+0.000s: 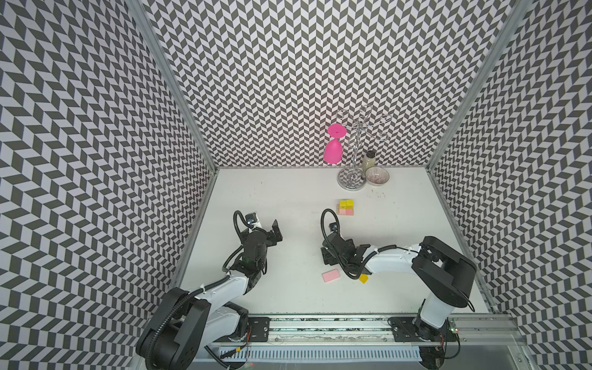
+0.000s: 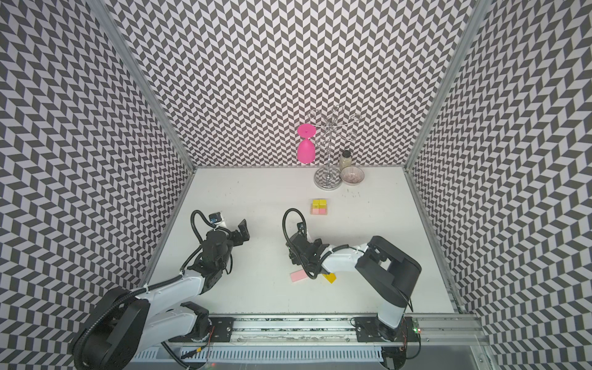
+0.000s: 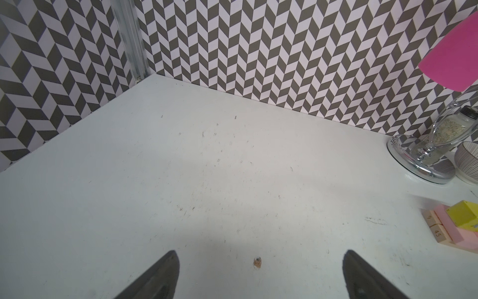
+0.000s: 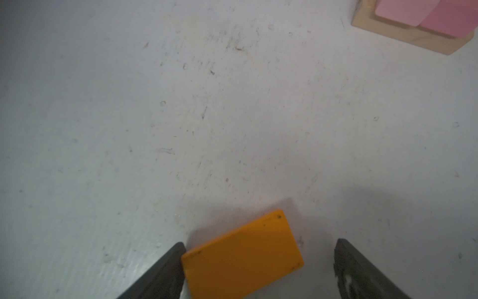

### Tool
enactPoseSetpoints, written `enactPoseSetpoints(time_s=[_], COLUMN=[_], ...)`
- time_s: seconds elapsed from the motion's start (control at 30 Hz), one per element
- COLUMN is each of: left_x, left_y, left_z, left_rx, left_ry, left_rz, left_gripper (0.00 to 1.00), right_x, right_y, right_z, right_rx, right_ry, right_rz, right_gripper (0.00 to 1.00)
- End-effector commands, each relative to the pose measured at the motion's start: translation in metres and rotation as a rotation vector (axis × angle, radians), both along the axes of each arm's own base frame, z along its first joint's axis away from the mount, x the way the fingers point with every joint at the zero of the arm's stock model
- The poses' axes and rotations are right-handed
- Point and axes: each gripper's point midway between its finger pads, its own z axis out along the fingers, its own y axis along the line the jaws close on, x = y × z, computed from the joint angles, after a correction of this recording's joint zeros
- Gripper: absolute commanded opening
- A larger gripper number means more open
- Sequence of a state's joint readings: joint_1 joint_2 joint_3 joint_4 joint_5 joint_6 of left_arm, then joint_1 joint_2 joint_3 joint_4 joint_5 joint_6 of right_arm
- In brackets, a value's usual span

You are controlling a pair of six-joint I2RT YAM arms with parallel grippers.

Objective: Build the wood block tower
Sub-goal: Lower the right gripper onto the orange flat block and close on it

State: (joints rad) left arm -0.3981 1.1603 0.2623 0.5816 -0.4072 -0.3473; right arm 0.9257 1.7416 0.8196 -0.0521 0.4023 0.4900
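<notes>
Your right tool [image 4: 260, 243] stands wide over the orange bar [image 4: 243, 256], which lies flat on the tabletop [image 1: 298, 198] between its fingers. Nothing is gripped yet. The bar sits askew to the jaws, with one fingertip right at its corner and the other well apart from it. Before you close, shift the tool so the bar is centred. Then turn the wrist until the fingers face its two long edges squarely, or the first finger to meet it will probably spin it. The bar is thin, so bring the fingertips right down to the tabletop.

Your left tool [image 1: 276, 233] is also wide and empty, above bare tabletop on the left. It has no part in this pick.

The tower [image 1: 346, 207] stands farther off than the right tool, near the chrome stand [image 1: 352, 179]. It has a tan base, then pink bars, then yellow cubes. A loose pink bar [image 1: 331, 275] and a yellow piece [image 1: 363, 278] lie nearer, just beside the right arm.

The orange bar is a flat painted slab with rounded corners, a smooth matte face and a few dark specks. Expect it to slide easily on the scuffed white tabletop. The tower's base is bare tan wood with printed numbers, and its pink bars have softly rounded edges.
</notes>
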Motion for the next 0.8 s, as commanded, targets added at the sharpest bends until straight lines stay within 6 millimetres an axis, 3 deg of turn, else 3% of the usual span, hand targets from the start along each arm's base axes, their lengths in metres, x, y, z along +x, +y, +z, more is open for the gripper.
enactPoseSetpoints(time_s=[0.0, 0.37, 0.77], left_x=[0.005, 0.006, 0.006], left_y=[0.000, -0.001, -0.003], left_z=[0.009, 0.009, 0.009], left_rx=[0.003, 0.012, 0.021], left_ry=[-0.023, -0.018, -0.017], left_rz=[0.016, 0.016, 0.018], left_gripper=[0.98, 0.98, 0.98], right_x=[0.001, -0.001, -0.015], right_y=[-0.003, -0.002, 0.002], right_z=[-0.010, -0.016, -0.009], right_rx=[-0.006, -0.007, 0.017], right_ry=[0.011, 0.047, 0.057], right_rz=[-0.003, -0.011, 0.015], right_gripper=[0.86, 0.68, 0.71])
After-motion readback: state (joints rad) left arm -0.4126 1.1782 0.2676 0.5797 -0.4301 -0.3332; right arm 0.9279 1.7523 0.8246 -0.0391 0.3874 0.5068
